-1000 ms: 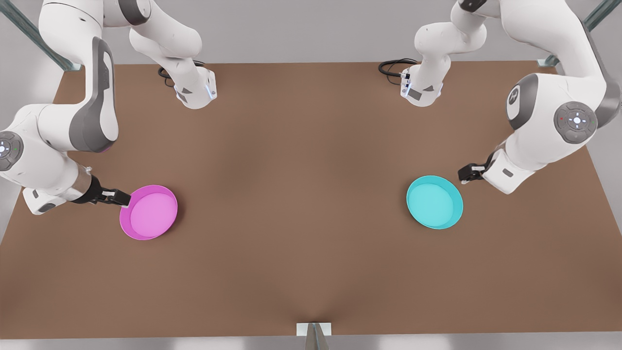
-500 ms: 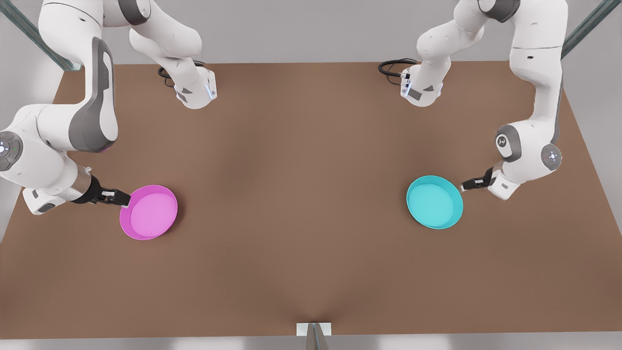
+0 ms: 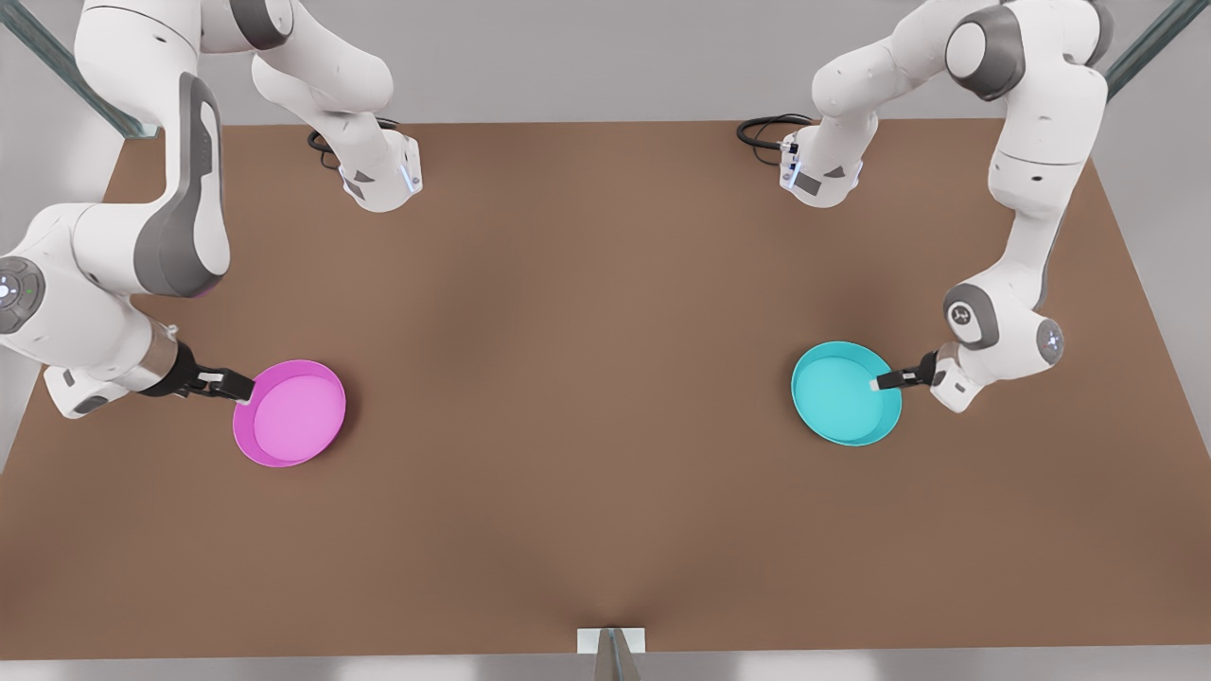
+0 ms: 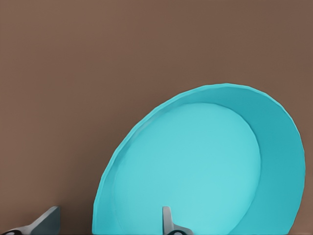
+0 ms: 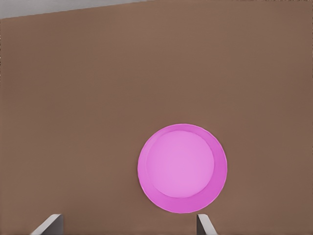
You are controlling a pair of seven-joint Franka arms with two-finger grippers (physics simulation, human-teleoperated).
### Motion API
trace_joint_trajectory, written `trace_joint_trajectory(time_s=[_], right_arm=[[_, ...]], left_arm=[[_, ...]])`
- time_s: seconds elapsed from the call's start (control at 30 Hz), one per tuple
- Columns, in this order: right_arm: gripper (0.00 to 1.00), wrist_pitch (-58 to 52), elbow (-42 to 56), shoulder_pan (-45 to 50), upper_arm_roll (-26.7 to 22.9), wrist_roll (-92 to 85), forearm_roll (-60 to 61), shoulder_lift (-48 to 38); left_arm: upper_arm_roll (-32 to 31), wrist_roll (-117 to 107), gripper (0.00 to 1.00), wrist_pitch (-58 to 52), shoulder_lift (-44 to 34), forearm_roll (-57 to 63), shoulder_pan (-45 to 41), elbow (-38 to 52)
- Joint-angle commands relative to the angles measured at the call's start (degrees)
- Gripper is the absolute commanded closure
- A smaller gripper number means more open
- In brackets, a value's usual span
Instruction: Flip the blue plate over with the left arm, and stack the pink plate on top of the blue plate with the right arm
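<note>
The blue plate [image 3: 845,393] rests rim up on the brown table at the front view's right. My left gripper [image 3: 883,382] reaches over its right edge, open. In the left wrist view the blue plate [image 4: 205,161] is close: one finger [image 4: 168,223] is over its inside and the other finger [image 4: 45,221] is outside the rim. The pink plate [image 3: 289,412] lies rim up at the front view's left. My right gripper [image 3: 240,388] is by its left edge, open. The right wrist view looks down on the whole pink plate [image 5: 182,168] beyond the open right gripper [image 5: 127,225].
Both arm bases [image 3: 378,180] [image 3: 818,175] stand at the table's far side, with a black cable [image 3: 762,128] by the right one. A small metal bracket [image 3: 611,643] sits at the front edge. Bare brown table [image 3: 587,378] separates the two plates.
The left arm has swung round and lowered, carrying its gripper from beside the blue plate's upper right to over its rim. The right arm and both plates have not moved.
</note>
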Motion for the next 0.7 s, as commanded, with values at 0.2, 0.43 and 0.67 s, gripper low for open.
trace_joint_trajectory(time_s=[0.2, 0.43, 0.67], right_arm=[[0.0, 0.3, 0.3, 0.1, 0.0, 0.1, 0.4, -0.3], [0.0, 0.0, 0.8, 0.4, 0.0, 0.2, 0.2, 0.0], [0.0, -0.2, 1.3, 1.0, 0.2, 0.2, 0.4, 0.9]], left_arm=[[0.0, 0.8, 0.56, 1.4, 1.4, -0.2, 0.1, 0.3], [0.1, 0.8, 0.64, 2.2, 1.4, -0.2, -0.3, 0.3], [0.1, 0.7, 0.79, 3.3, 1.5, -0.3, -0.4, 0.3]])
